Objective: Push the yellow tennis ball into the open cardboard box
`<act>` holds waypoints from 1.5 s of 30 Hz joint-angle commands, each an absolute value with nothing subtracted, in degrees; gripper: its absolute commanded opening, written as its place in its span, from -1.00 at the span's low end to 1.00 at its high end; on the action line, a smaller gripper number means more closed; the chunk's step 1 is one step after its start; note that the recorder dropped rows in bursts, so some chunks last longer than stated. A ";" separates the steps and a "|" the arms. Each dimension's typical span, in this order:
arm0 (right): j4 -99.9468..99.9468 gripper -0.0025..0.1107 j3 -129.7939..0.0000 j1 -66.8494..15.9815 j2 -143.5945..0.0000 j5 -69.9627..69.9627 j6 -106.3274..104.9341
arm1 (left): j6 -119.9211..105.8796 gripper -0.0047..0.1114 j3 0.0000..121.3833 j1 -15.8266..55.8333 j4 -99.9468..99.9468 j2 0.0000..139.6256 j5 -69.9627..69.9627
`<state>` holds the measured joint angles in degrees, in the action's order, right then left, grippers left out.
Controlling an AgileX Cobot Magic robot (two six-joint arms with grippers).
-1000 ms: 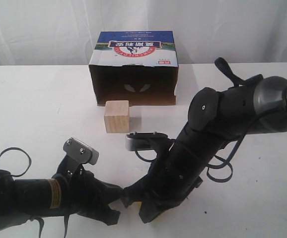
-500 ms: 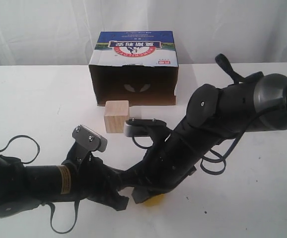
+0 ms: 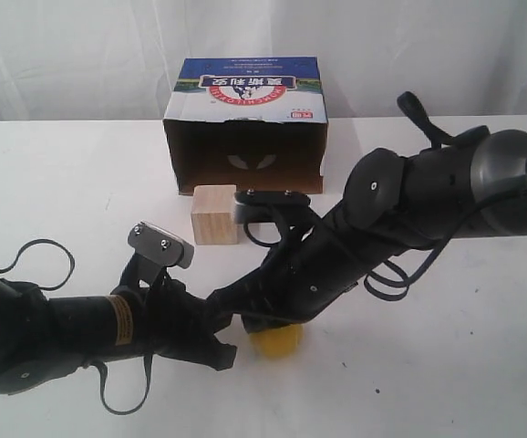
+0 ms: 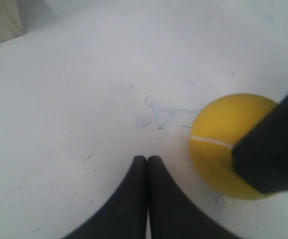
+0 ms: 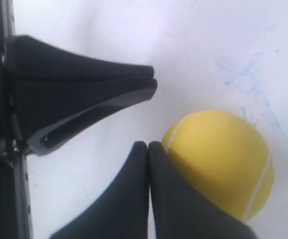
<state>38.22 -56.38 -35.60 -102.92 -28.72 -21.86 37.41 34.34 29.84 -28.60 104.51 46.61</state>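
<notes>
Ball (image 3: pixel 275 339) lies well short of the box (image 3: pixel 245 146), seemingly against the right gripper (image 5: pixel 148 144), closed empty like the left gripper (image 4: pixel 147 158); an off-centre push could roll it into the cube (image 3: pixel 214 214).

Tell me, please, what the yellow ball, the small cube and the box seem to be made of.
Yellow tennis ball: matte yellow skin with a pale seam, probably felt over rubber. Cube: pale bare wood, faint grain visible. Open cardboard box: brown cardboard, dull finish, with a printed blue top panel.
</notes>
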 commanded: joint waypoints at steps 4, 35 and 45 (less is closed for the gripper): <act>31.21 -0.96 -55.29 -34.82 -104.39 -22.56 -21.60 | 39.32 -0.92 34.42 30.07 -32.89 104.60 43.73; 31.21 -0.96 -55.29 -34.82 -104.39 -11.52 -20.70 | 43.76 -0.92 38.42 30.07 -44.65 108.69 57.10; 31.21 -0.96 -55.29 -34.82 -104.39 -11.06 -20.39 | 45.38 -0.92 43.32 30.07 -47.72 109.17 51.22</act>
